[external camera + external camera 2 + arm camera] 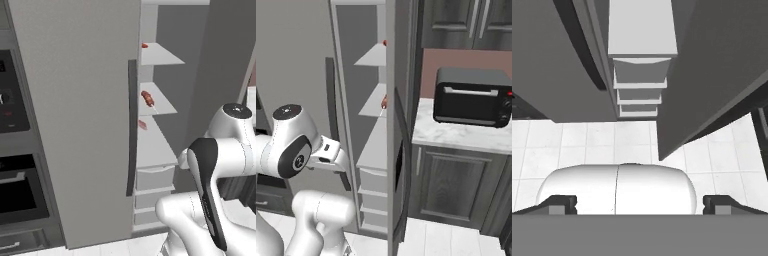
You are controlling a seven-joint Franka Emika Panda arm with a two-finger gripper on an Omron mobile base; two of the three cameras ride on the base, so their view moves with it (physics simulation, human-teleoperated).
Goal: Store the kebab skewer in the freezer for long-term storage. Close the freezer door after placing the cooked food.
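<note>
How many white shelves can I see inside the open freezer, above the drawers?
3. In the left base view, the top shelf holds a small red item, the middle shelf holds the kebab skewer, and the lowest shelf sits just above the drawers. Higher shelves may be cut off.

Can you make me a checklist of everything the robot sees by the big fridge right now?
Surface: white tiled floor below the fridge.
Job's things: kebab skewer lies on a middle shelf of the freezer; freezer door stands open.
Clutter: small red items on the shelves above and below the skewer; too small to identify.
Grippers: gripper open, empty, pointing down at the floor.
Cables: nothing seen.
Surroundings: black toaster oven on a marble counter; black wall oven at left.
</note>
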